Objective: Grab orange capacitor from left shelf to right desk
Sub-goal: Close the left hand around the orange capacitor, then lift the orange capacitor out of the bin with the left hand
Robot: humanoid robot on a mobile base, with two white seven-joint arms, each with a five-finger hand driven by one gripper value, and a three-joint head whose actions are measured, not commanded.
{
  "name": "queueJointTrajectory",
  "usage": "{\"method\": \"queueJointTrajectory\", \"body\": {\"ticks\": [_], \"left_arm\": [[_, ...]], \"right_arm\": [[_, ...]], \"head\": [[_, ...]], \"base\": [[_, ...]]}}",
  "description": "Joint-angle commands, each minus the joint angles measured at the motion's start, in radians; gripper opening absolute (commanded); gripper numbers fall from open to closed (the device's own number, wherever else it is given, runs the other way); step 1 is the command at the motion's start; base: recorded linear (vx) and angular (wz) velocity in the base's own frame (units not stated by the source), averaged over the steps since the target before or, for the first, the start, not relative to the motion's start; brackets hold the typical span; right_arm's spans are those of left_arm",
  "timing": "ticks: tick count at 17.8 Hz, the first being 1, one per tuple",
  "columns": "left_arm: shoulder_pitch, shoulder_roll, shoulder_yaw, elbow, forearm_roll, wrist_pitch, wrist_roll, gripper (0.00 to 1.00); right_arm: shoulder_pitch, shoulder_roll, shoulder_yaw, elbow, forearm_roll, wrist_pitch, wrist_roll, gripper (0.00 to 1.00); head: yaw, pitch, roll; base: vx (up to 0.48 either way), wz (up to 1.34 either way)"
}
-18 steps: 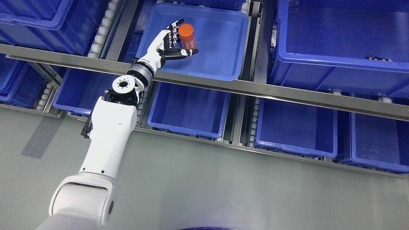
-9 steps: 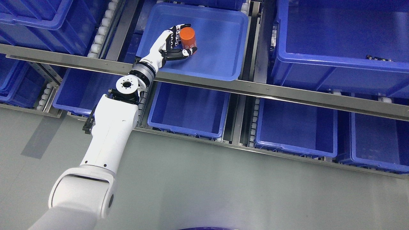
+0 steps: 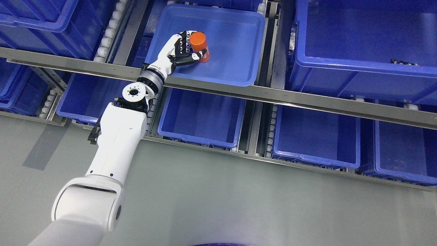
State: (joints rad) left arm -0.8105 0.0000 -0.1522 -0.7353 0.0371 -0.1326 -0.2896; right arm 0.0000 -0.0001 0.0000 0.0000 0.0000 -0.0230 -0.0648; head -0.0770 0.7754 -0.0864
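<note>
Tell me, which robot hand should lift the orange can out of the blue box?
Probably the left. The left hand is already inside the box, fingers curled around the can. No right arm shows anywhere in the picture.

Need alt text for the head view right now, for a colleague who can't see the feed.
The robot's left hand is closed around an upright orange capacitor inside a blue bin on the upper shelf. Other blue bins fill the shelves around it.
</note>
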Motion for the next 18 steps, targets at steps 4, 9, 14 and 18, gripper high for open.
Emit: {"method": "queueJointTrajectory", "body": {"ticks": [4, 9, 14, 18], "left_arm": [[-0.007, 0.017, 0.082, -0.037, 0.061, -0.108, -0.002, 0.00], [0.031, 0.017, 0.102, -0.304, 0.098, -0.104, -0.059, 0.00], [0.062, 0.017, 0.103, -0.435, 0.112, -0.093, -0.057, 0.00], [0.092, 0.017, 0.103, -0.554, 0.113, -0.065, -0.059, 0.00]], "right_arm": [[0.023, -0.017, -0.011, -0.017, 0.008, 0.000, 0.000, 1.00], [0.023, -0.017, -0.011, -0.017, 0.006, 0.000, 0.000, 1.00], [0.023, -0.017, -0.011, -0.017, 0.006, 0.000, 0.000, 1.00], [0.023, -0.017, -0.011, -0.017, 0.006, 0.000, 0.000, 1.00]], "head": [[0.0000, 0.000, 0.000], [0.0000, 0.000, 0.000], [0.0000, 0.000, 0.000], [0.0000, 0.000, 0.000]], "base": [[0.000, 0.00], [0.000, 0.00], [0.000, 0.00], [0.000, 0.00]]}}
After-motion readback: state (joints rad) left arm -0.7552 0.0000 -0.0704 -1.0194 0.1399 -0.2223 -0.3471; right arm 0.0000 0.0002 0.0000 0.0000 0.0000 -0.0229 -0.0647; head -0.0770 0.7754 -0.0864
